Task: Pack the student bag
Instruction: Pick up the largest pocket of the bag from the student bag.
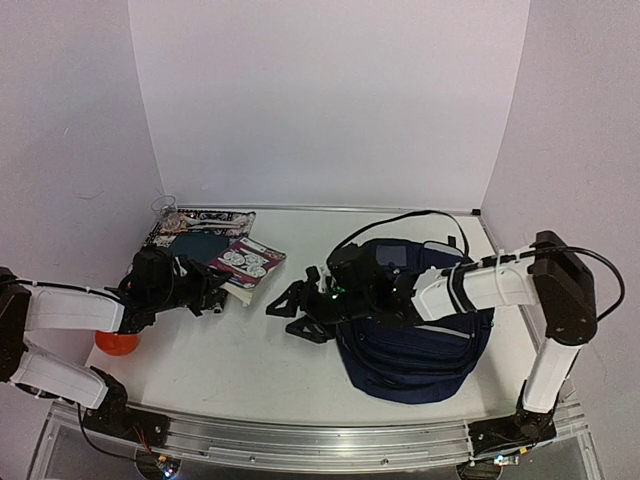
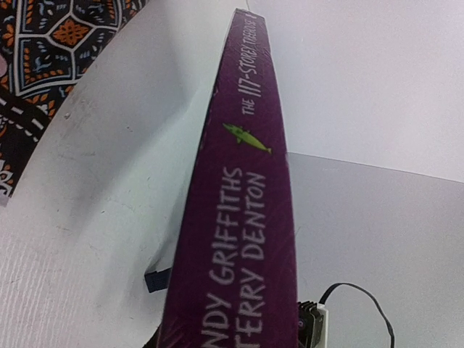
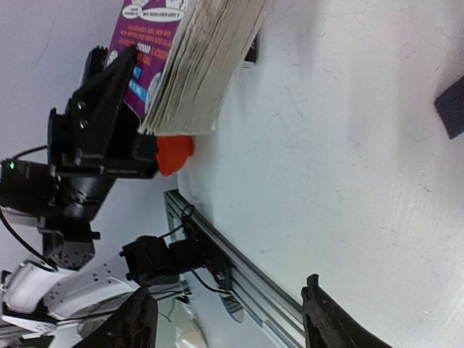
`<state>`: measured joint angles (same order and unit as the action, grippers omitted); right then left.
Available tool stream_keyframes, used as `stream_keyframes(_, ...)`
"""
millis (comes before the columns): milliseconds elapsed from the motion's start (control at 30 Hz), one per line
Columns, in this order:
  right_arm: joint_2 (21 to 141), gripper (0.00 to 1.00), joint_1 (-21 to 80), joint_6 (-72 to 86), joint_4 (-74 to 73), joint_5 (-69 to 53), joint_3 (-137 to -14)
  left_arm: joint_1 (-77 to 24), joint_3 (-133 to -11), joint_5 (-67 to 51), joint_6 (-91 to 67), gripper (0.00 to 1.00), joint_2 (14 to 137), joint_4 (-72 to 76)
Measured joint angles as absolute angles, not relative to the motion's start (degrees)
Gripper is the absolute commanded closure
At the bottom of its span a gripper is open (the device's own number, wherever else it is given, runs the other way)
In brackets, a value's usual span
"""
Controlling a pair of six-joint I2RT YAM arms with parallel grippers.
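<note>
The student bag point(image 1: 420, 345) is a navy-blue backpack lying flat at the right of the table. My right arm reaches over it to the left, and my right gripper point(image 1: 290, 316) point(image 3: 232, 319) stands open just past the bag's left edge, low over bare table, with nothing between its fingers point(image 3: 138, 322). A purple paperback book point(image 1: 250, 262) point(image 2: 239, 217) point(image 3: 188, 58) is at the left, by the patterned mat. My left gripper point(image 1: 220, 293) point(image 2: 232, 326) is shut on the book's near end; its spine fills the left wrist view and hides the fingers.
A black patterned mat point(image 1: 195, 225) point(image 2: 43, 58) lies at the back left, partly under the book. An orange ball point(image 1: 117, 342) point(image 3: 174, 154) sits under my left arm. A metal rail point(image 1: 320, 445) point(image 3: 239, 275) runs along the table's near edge. White walls enclose the table.
</note>
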<state>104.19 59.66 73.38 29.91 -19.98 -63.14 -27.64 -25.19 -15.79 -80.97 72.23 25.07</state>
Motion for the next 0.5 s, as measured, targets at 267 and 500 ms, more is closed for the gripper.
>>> stream_keyframes(267,96.91,0.25,59.49,50.92,-3.92,-12.57,-71.41,-26.56,-27.29,-21.62,-78.23,1.0,74.75,25.0)
stream_keyframes(500,93.55,0.3,59.4,38.53,-27.48,-3.44,-73.84,-25.26,-27.42,-26.3,-76.9,1.0,76.03,25.02)
